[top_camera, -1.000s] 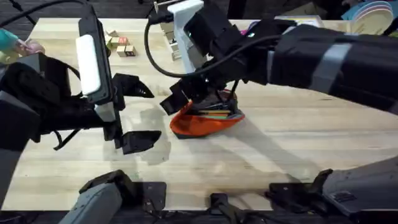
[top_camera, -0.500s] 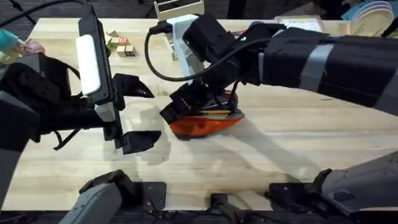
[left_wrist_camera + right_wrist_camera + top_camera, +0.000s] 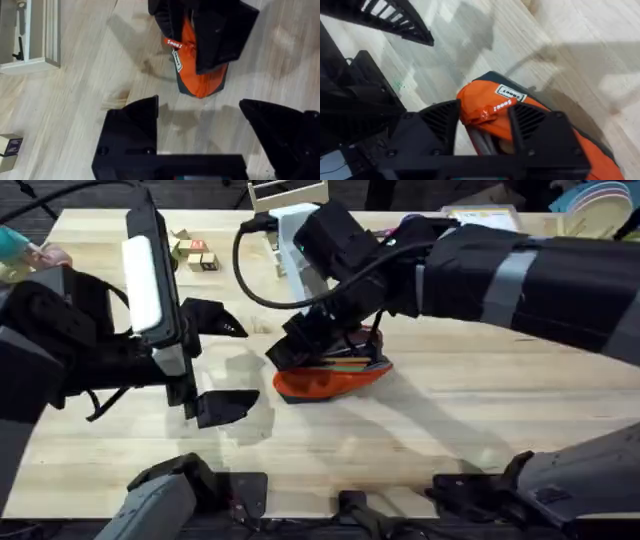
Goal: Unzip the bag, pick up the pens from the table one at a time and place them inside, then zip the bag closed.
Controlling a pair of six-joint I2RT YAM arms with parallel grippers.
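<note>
The orange bag [image 3: 325,383] lies mid-table [image 3: 480,420], its top gaping, with slim pens [image 3: 348,363] lying inside. My right gripper [image 3: 298,346] reaches across and is down on the bag's left end. In the right wrist view its fingers [image 3: 437,122] are on either side of the bag's orange, tagged end [image 3: 492,107], closing on it. My left gripper [image 3: 222,365] hovers open to the left of the bag, apart from it. From the left wrist view, the bag [image 3: 202,80] pokes out from under the right gripper, beyond my open left gripper [image 3: 205,135].
Small wooden blocks [image 3: 196,256] and a white rack [image 3: 275,235] stand at the back of the table. Stacked plates [image 3: 600,205] sit at the far right corner. A white tray [image 3: 30,35] lies behind the right arm. Bare wood stretches right of the bag.
My right gripper dipped onto the bag's left end, then began closing on it. The left arm stayed still and the bag barely moved.
</note>
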